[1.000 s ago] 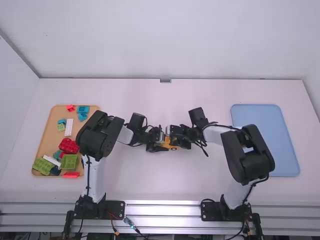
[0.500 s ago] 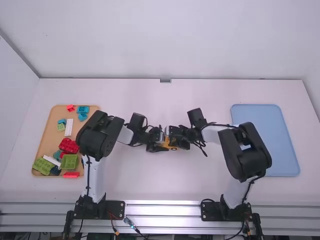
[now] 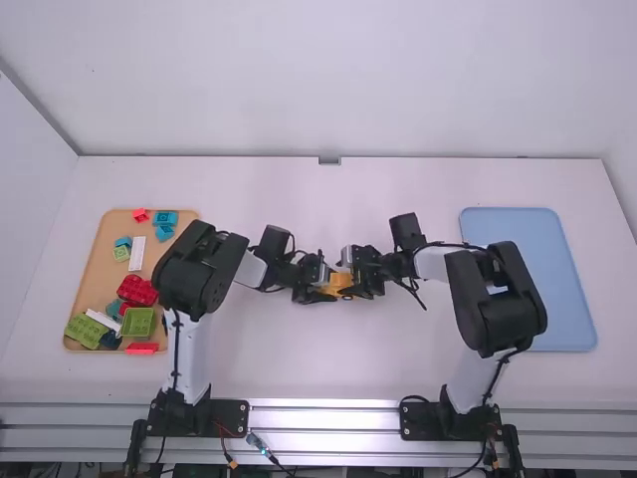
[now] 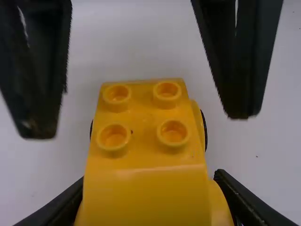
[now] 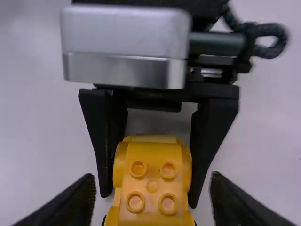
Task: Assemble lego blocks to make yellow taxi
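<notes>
Near the table's middle, the yellow car body [image 3: 338, 282] lies between my left gripper [image 3: 318, 282] and my right gripper [image 3: 353, 278]. In the left wrist view, the left gripper [image 4: 148, 190] is shut on the sides of the yellow car [image 4: 148, 195], whose upper block shows four-stud rows' end and a dark wheel edge. Seen from the right wrist, the left fingers flank the yellow car [image 5: 152, 186], and the right gripper [image 5: 153, 190] is open, its fingers standing apart on either side. Most of the car's lower part is hidden.
A tan tray [image 3: 98, 249] at the left holds several red, green, blue and white bricks, partly behind the left arm. A light blue tray [image 3: 557, 299] lies at the right, partly covered by the right arm. White table [image 3: 299, 358] surrounds both grippers.
The right gripper has opened wider, uncovering more of the yellow car. My left arm has kept still, holding the car.
</notes>
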